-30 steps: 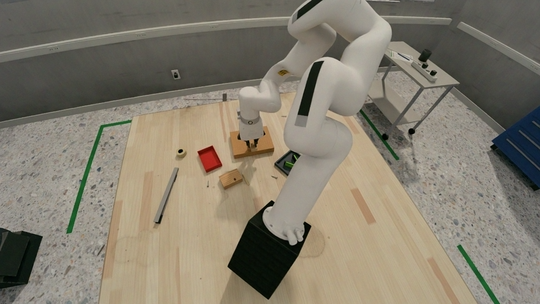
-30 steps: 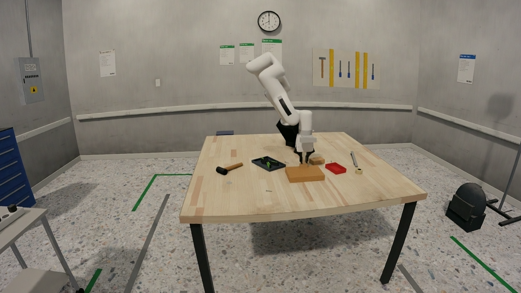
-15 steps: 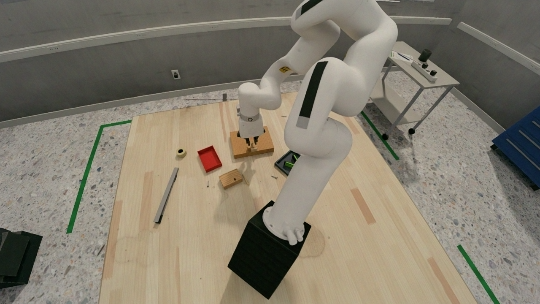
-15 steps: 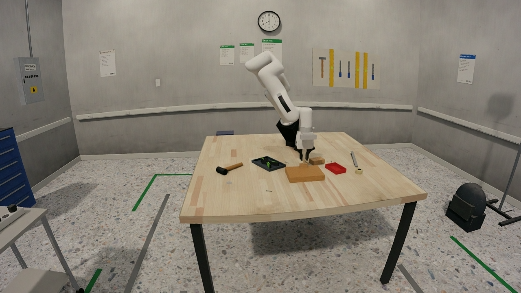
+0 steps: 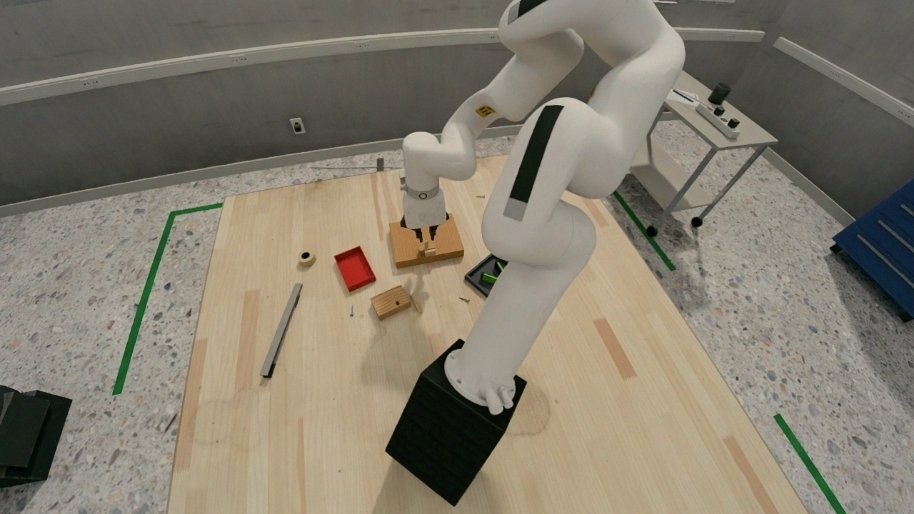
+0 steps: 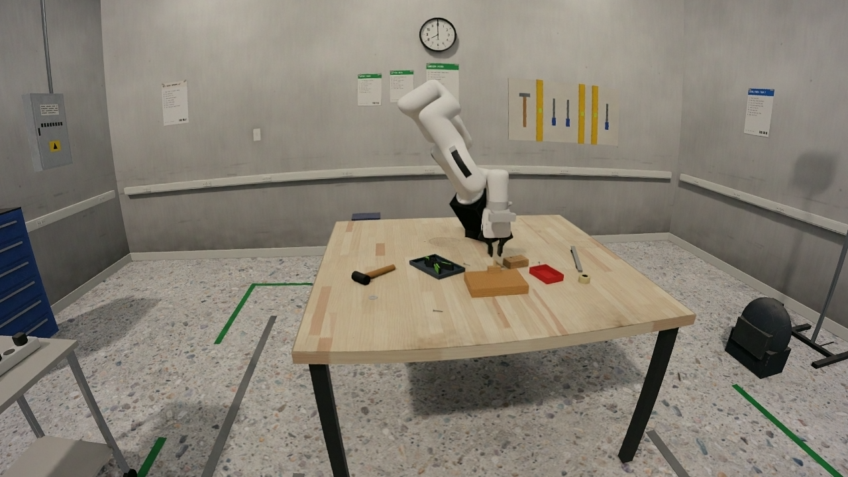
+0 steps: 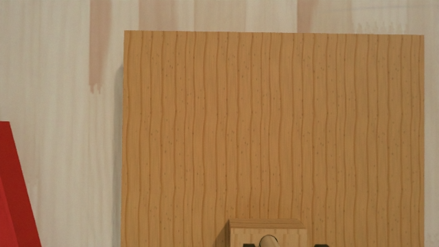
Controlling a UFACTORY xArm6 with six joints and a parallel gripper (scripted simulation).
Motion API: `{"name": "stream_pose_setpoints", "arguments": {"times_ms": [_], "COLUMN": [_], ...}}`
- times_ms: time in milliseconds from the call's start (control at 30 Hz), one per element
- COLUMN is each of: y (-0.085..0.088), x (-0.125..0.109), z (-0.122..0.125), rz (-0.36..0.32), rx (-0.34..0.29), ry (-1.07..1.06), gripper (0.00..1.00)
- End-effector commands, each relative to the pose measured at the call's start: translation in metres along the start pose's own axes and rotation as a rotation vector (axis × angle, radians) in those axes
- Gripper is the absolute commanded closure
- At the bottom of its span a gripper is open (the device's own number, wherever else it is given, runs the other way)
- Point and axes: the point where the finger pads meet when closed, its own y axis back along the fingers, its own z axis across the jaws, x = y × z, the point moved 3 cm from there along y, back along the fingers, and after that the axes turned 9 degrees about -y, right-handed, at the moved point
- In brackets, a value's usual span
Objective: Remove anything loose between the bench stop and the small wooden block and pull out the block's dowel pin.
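Observation:
A small wooden block lies on the orange bench board at the edge nearest the arm's base. A pale dowel pin stands up from the block's top face. My gripper hangs straight over the block. Its fingers are closed to a narrow gap on either side of the pin and do not hold it. Only the black fingertips show at the bottom edge of the wrist view. I see no clamp on the block.
A second wooden block with a hole lies off the board. Also on the table are a red tray, a black tray with green pieces, a tape roll, a grey bar and a mallet.

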Motion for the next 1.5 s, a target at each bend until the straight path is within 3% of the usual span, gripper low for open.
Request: {"name": "stream_pose_setpoints", "arguments": {"times_ms": [0,1467], "y": [0.0063,0.0079], "x": [0.0010,0.0012], "z": [-0.0003,0.0060], "rz": [0.002,0.003], "rx": [0.001,0.002], "ry": [0.000,-0.071], "gripper": [0.72,0.72]}}
